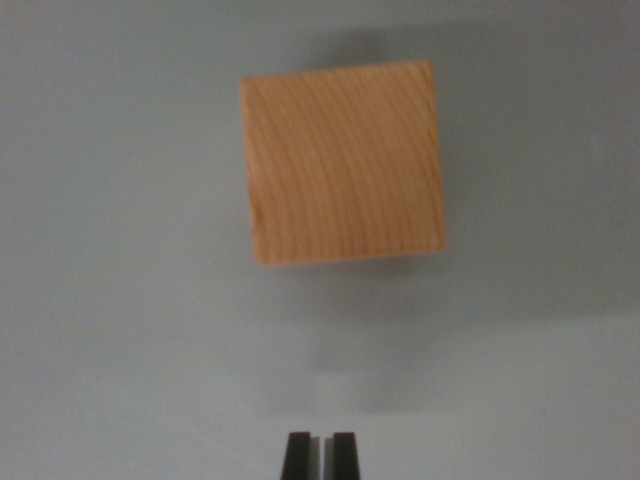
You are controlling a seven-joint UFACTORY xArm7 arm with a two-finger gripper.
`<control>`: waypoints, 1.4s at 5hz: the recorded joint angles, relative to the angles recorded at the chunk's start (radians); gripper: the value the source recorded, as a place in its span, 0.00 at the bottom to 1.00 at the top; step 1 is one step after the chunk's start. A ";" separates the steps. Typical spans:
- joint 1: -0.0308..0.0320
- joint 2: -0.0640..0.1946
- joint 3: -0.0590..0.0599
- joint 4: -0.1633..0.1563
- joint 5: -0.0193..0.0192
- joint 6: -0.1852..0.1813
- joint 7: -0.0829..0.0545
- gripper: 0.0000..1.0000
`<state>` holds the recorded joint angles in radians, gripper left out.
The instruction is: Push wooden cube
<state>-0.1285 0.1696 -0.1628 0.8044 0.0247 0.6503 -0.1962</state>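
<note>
Pincer: gripper (pixel 320 448) at the bottom edge, tips nearly together with only a thin slit between, holding nothing
Cube: wooden cube (pixel 343 163) on the grey table (pixel 110 330), apart from the tips, slightly to the wrist view's right
Risk: an off-centre push likely spins the cube or lets the tips slip past

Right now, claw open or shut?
Shut, or nearly: the claw shows two dark fingertips with only a thin sliver between, holding nothing. The wooden cube sits apart, above it.
</note>
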 joint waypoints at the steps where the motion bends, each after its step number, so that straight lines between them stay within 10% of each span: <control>1: 0.0000 0.000 0.000 0.000 0.0000 0.000 0.000 0.00; 7: -0.0065 0.008 -0.007 -0.048 -0.0013 -0.053 -0.012 0.00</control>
<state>-0.1351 0.1780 -0.1701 0.7564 0.0234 0.5978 -0.2078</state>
